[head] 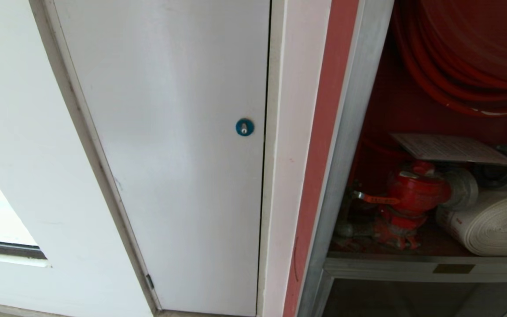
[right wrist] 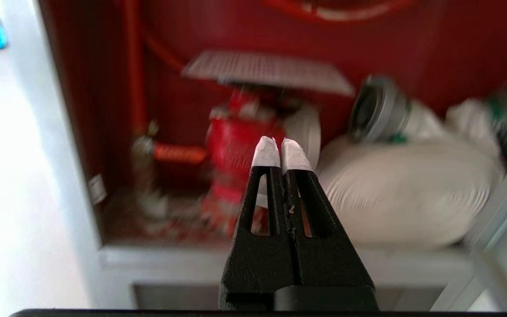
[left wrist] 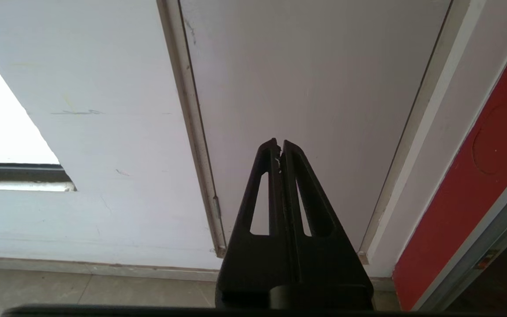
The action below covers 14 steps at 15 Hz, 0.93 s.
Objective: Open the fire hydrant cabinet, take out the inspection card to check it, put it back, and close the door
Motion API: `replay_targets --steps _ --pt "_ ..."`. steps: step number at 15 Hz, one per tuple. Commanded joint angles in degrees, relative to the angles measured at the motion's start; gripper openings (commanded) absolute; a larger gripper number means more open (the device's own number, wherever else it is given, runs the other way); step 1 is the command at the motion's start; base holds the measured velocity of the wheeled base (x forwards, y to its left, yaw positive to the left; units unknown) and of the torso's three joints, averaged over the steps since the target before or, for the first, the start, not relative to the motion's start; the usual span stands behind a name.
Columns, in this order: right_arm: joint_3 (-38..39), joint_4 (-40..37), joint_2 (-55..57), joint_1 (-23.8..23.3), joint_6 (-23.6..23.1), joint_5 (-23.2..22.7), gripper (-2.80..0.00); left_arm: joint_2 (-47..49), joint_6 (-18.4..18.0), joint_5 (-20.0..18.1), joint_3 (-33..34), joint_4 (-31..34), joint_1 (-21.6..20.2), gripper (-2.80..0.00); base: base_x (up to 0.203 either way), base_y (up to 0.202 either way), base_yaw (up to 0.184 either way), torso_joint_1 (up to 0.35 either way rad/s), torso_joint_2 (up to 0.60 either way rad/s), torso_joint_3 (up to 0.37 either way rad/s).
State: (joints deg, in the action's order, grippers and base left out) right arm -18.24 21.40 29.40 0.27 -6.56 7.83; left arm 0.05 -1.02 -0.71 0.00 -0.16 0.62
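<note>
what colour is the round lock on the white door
Blue, with a silver keyhole: the round lock shows best in the head view.

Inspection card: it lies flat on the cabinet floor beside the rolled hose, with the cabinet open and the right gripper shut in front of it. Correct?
Not quite. The inspection card is not on the floor; it rests up on top of the red valve, above the rolled hose, as the head view shows. The rest holds: the fire hydrant cabinet is open and the right gripper is shut in front of it.
</note>
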Motion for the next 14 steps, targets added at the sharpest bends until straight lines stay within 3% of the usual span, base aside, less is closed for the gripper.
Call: replay_targets --steps 1,4,11,14 --pt "-1.5 6.62 12.53 0.0 -1.99 0.63 -2.8 -0.02 -0.01 0.0 0.35 -0.02 -0.01 -2.8 0.0 0.0 0.0 0.0 0.0 0.0" --pt "-5.44 11.57 23.8 -0.07 -4.98 2.2 -2.8 0.04 0.05 0.0 0.35 -0.02 -0.01 -2.8 0.0 0.0 0.0 0.0 0.0 0.0" --pt "-15.76 12.93 39.91 -0.18 -15.11 3.17 -2.8 0.04 0.0 0.0 0.4 -0.02 -0.01 -2.8 0.0 0.0 0.0 0.0 0.0 0.0" --pt "-16.29 12.56 40.88 -0.38 -25.4 3.1 -2.8 0.04 -0.02 0.0 0.35 -0.02 -0.01 -2.8 0.0 0.0 0.0 0.0 0.0 0.0"
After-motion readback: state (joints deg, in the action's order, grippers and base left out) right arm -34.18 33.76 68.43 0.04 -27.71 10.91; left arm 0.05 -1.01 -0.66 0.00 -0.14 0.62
